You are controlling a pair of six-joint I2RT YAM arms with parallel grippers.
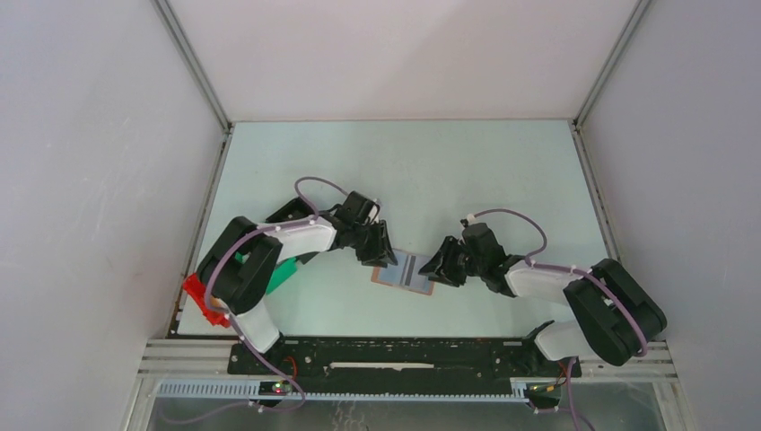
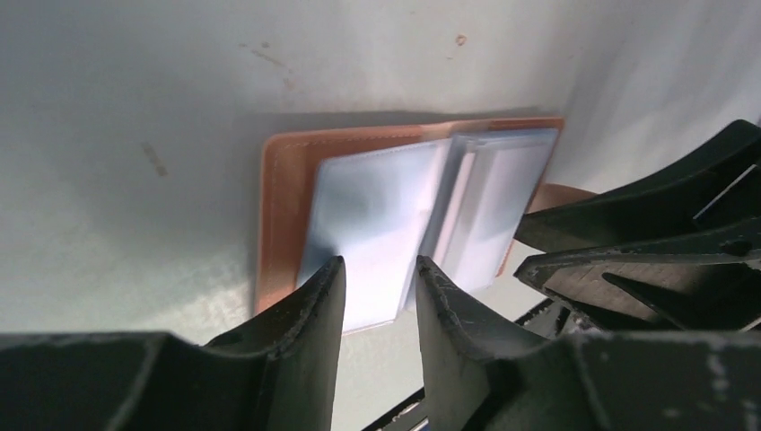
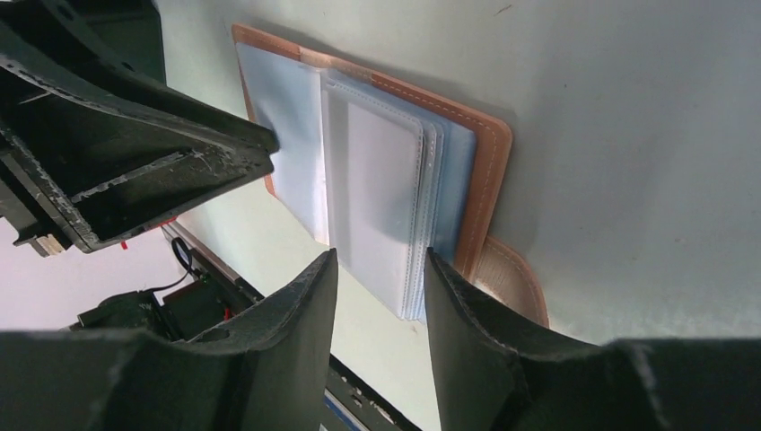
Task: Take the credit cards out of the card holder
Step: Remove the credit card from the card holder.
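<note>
Top view – card holder (image 1: 399,274): lies open and flat on the pale table (image 1: 449,171), between the two arms.
Top view – left gripper (image 1: 384,255): its tips are down at the holder's left half.
Top view – right gripper (image 1: 434,271): its tips are at the holder's right edge, pointing toward the left one.
Top view – bins: a red bin (image 1: 199,298) and a green bin (image 1: 285,272) sit at the left, partly behind the left arm.
Left wrist – card holder (image 2: 283,206): tan leather rim, spread open and flat on the table.
Left wrist – credit cards (image 2: 377,224): pale blue-grey faces lie inside the holder, one on each half.
Left wrist – left gripper (image 2: 379,296): jaws apart – the near edge of the pale card shows in the gap, and nothing is pinched.
Left wrist – right gripper (image 2: 522,253): black fingers come in from the right, beside the holder's far half.
Right wrist – card holder (image 3: 489,171): open, with its closing tab (image 3: 519,280) sticking out beside the right finger.
Right wrist – clear sleeves (image 3: 377,180): stacked on the near half, with a pale card (image 3: 287,108) beyond them.
Right wrist – right gripper (image 3: 379,278): jaws apart, the sleeves' edge showing in the gap, clamped on nothing.
Right wrist – left gripper (image 3: 260,148): one fingertip reaches the pale card's edge.
</note>
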